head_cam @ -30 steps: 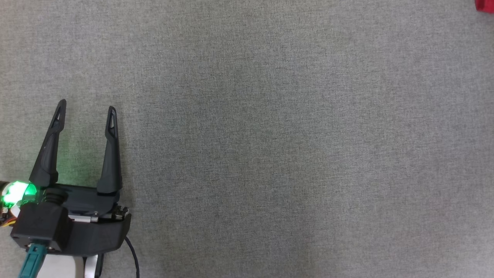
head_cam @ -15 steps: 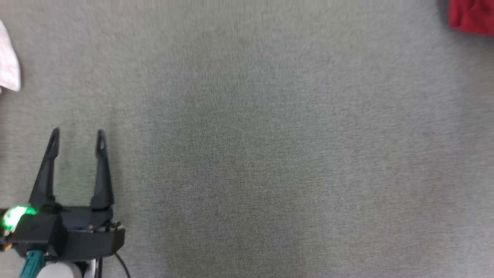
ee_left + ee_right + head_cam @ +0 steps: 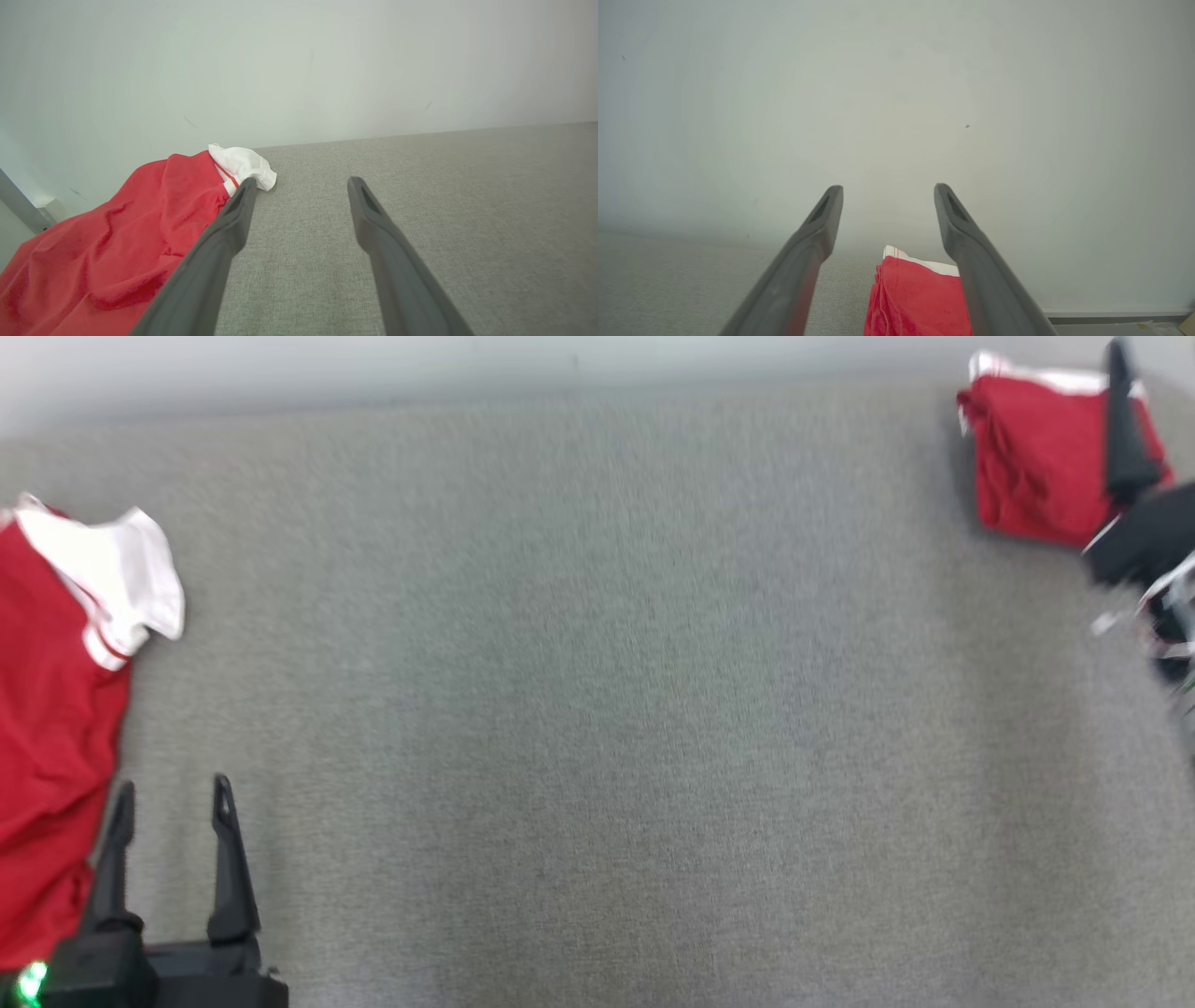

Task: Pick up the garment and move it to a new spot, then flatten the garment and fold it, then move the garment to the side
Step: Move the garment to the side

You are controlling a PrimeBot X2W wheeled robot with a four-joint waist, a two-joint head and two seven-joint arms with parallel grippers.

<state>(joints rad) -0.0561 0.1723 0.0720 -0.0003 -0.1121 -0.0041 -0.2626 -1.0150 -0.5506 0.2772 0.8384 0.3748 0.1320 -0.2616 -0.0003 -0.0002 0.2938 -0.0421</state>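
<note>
Garment (image 3: pixel 915 298) lies folded near spread right claw (image 3: pixel 887 190).

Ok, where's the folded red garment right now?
The folded red cloth garment with white trim lies at the top right of the head view, on the grey fabric surface near the pale wall, just ahead of the open right pincer.

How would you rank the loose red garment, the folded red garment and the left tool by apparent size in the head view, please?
Largest: the loose red garment, although the picture's edge cuts it off.
Then the folded red garment and the left tool. These look roughly alike. The tool is nearer and partly cropped, so I leave them unranked.
</note>
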